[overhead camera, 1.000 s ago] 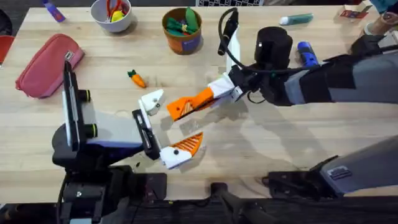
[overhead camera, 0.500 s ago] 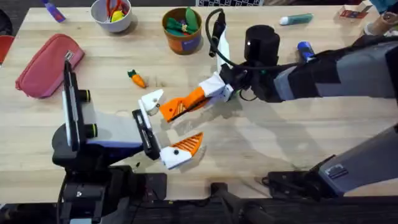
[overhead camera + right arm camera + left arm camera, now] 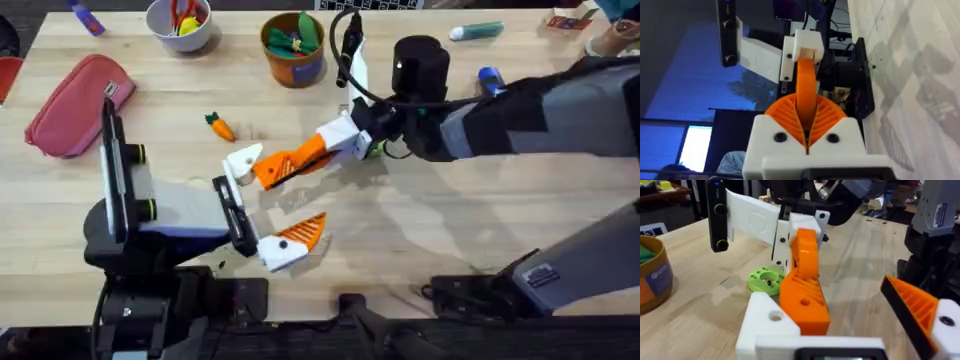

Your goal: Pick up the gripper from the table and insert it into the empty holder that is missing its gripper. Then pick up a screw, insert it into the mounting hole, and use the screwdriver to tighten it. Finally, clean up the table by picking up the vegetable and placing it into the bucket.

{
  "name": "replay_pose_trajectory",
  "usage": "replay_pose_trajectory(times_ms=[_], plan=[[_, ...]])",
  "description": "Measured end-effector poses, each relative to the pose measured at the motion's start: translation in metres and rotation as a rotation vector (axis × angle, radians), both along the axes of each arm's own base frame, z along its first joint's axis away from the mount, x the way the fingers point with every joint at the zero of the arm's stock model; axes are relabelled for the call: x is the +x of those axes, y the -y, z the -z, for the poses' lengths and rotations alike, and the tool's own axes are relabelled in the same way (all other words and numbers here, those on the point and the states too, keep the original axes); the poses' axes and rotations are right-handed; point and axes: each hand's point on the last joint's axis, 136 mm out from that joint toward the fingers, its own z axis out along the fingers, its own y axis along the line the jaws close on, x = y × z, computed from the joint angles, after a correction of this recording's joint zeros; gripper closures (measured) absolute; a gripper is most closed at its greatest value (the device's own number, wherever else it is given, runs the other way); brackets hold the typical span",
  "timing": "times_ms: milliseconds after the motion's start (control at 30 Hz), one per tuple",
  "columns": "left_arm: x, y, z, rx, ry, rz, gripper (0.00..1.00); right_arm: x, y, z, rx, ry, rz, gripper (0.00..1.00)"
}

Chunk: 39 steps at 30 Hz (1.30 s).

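One gap left: right claw (image 3: 305, 158) pinches the gripper (image 3: 285, 165), long axis aimed at the holder (image 3: 243, 161) on the open left claw (image 3: 268, 208).

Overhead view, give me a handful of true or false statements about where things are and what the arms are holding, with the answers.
1. The carrot lies on the table, outside the bucket. True.
2. The right arm's jaws are shut on the orange gripper finger. True.
3. The left arm is holding the blue screwdriver. False: it lies on the table at the far right, beyond the right arm, and nothing grips it.
4. The red pouch sits to the right of the bucket. False: it is on the left side of the table.
5. The left arm's jaws stand open, with the white holder on one side. True.
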Motion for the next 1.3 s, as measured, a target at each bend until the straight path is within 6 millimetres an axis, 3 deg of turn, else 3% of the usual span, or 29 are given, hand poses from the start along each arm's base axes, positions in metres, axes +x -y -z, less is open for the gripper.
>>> replay_pose_trajectory(times_ms=[1300], plan=[[0.002, -0.001, 0.0, -0.007, -0.019, -0.015, 0.015, 0.012, -0.03, 0.002, -0.048, -0.038, 0.044, 0.993]])
